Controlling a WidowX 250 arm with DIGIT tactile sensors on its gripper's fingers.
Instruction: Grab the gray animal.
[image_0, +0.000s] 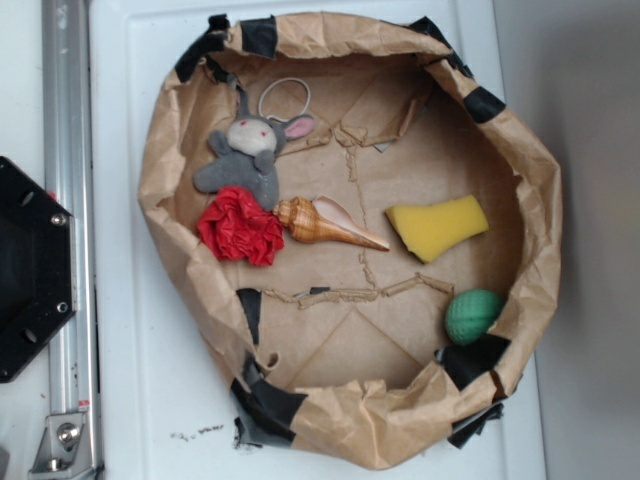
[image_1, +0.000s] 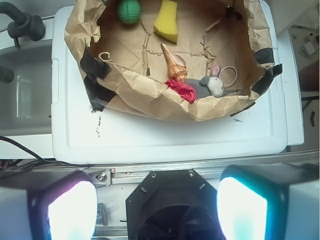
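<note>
Exterior view: where the brown paper basin (image_0: 545, 200) rests on the white surface (image_0: 130, 380), everything lies inside its crumpled, black-taped wall.
Gray animal (image_0: 248, 152): at about ten o'clock in the basin, near the wall; its long axis runs roughly from one o'clock (head, pink-lined ears) down to seven o'clock (body), face up.
White cord loop (image_0: 285, 97): just past the head, toward twelve o'clock.
Red ruffled ball (image_0: 240, 226): touching the animal's lower end, at six o'clock from it.
Shell (image_0: 325, 224): beside the red ball, tip pointing to four o'clock.
Yellow sponge (image_0: 437, 227): at three o'clock in the basin.
Green ball (image_0: 473, 315): at four o'clock, against the wall.
Wrist view: the gripper (image_1: 150, 210) shows at the bottom edge, its two fingers (image_1: 65, 207) spread wide, pinching nothing, well apart from the basin.
Gray animal here: (image_1: 210, 86) near the basin's near wall at about five o'clock, head toward the cord loop at three o'clock, body toward the red ball at nine.
</note>
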